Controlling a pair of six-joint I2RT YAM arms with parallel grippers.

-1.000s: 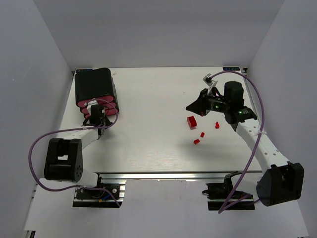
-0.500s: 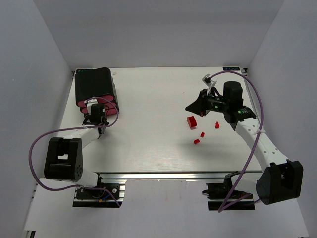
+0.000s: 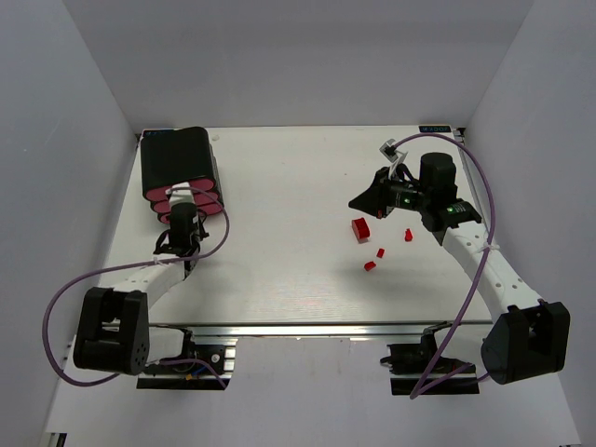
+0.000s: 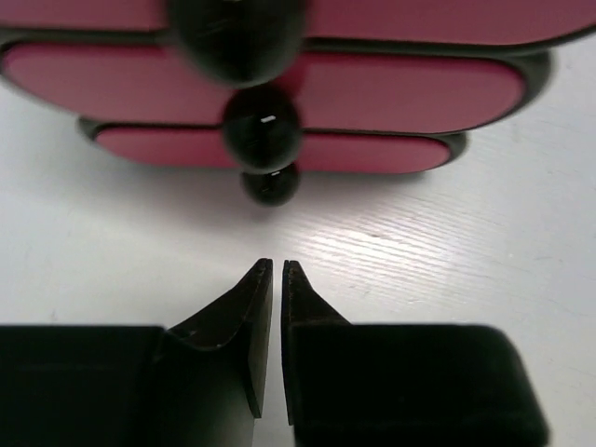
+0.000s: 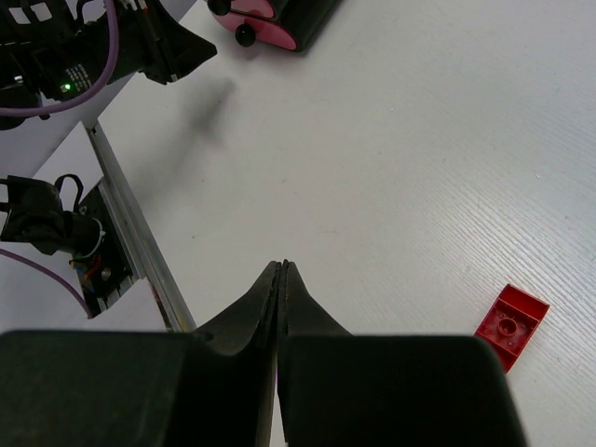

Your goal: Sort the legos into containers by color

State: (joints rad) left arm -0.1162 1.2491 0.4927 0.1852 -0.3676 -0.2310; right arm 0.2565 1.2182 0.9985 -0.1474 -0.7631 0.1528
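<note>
The three magenta-pink drawers sit in a black housing at the far left. In the left wrist view their fronts and black knobs face me. My left gripper is shut and empty, a short way in front of the lowest knob and apart from it; from above it is just near of the drawers. Several red legos lie right of centre: a larger brick and small ones. My right gripper is shut and empty, above the table behind the larger brick. No green or lime legos show.
The white table is walled by white panels at the back and both sides. An aluminium rail runs along the near edge. A purple cable loops off the left arm. A small white clip hangs by the right arm.
My left gripper has risen a little, and the left arm's base has turned. The right arm and the red legos have not moved.
</note>
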